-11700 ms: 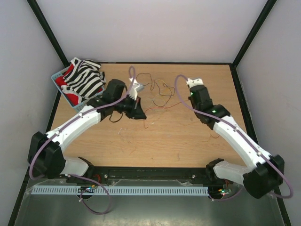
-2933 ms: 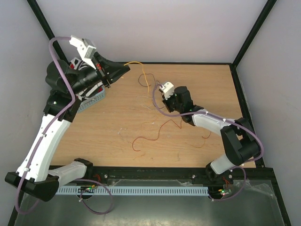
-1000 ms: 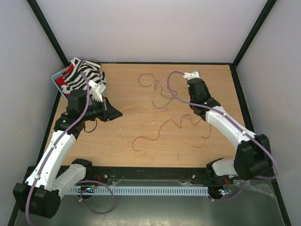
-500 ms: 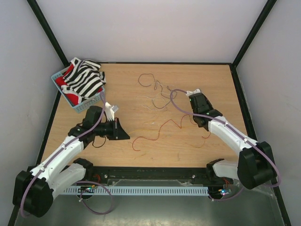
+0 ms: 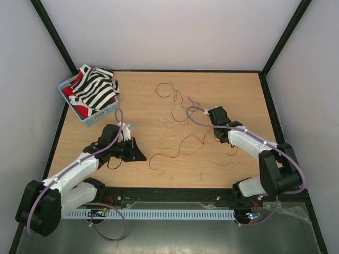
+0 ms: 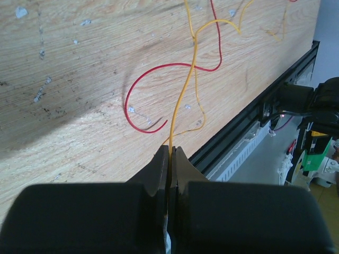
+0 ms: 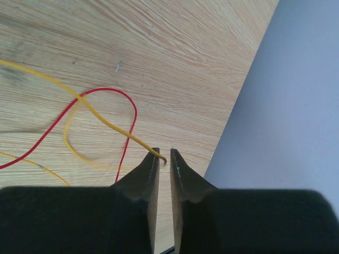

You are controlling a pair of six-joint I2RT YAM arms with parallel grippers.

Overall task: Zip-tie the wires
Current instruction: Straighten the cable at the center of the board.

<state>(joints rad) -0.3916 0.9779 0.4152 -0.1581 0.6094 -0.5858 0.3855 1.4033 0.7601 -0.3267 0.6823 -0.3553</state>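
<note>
Left jaws clamped on an orange wire (image 6: 183, 95) near the table's (image 5: 137, 98) front edge, left side. Right jaws slightly apart; the end of a yellow wire (image 7: 106, 121) lies at their tips.

Matt scuffed wood table (image 6: 79, 79), glossy-coated wires (image 6: 183, 95), soft striped cloth (image 5: 98, 87)

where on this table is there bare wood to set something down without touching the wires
Bare wood: the far right corner of the table, beyond the right arm; the far strip between the basket and the wires; the near strip along the rail, right of the left arm. Crowded: the middle, where the wires sprawl between both arms.
</note>
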